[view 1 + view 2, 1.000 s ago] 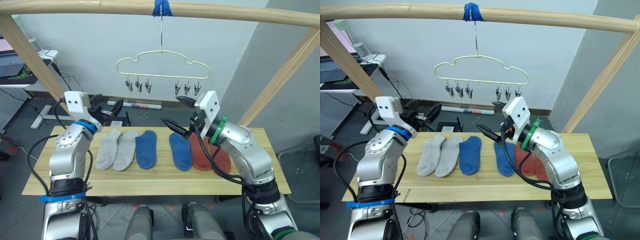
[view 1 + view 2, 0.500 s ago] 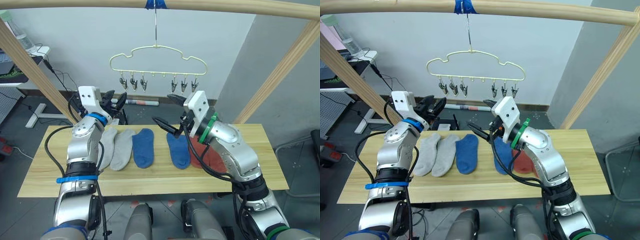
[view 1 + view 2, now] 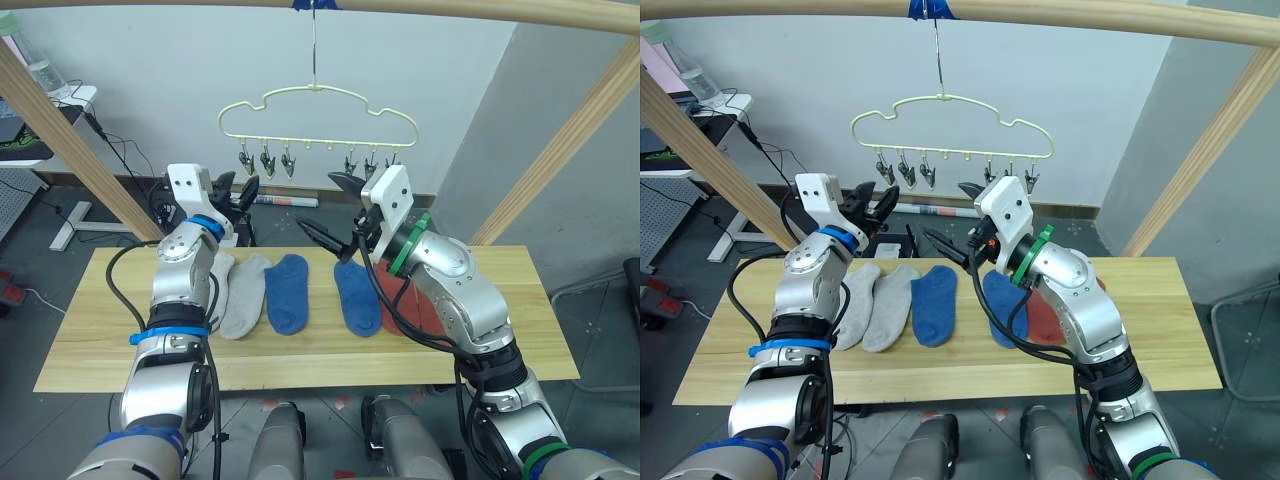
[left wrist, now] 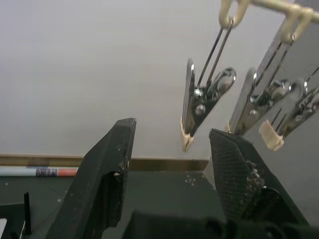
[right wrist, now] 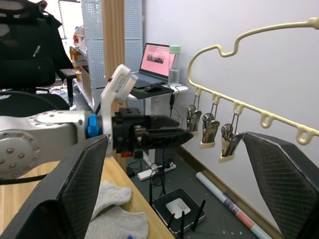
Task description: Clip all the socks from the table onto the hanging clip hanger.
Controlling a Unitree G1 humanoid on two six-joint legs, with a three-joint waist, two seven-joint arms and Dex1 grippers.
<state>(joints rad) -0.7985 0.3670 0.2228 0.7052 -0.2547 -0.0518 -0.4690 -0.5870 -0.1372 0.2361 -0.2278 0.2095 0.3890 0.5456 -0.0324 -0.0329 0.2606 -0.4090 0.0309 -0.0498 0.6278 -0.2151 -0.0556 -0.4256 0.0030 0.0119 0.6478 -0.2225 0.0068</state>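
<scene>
While socks (image 3: 290, 290) lie lengthwise below on table (image 3: 90, 330) | left gripper (image 4: 172, 149) nearer, spread, empty, just under leftmost hanger clip (image 4: 202, 99) | right gripper (image 3: 335, 205) spread, empty

The two red socks (image 3: 425, 312) lie mostly behind the right arm, so you see just a bit of them. One grey sock (image 3: 217, 275) is partly hidden by the left arm. In the right wrist view the hanger (image 5: 259, 31) runs off the edge, with three clips (image 5: 209, 130) showing.
</scene>
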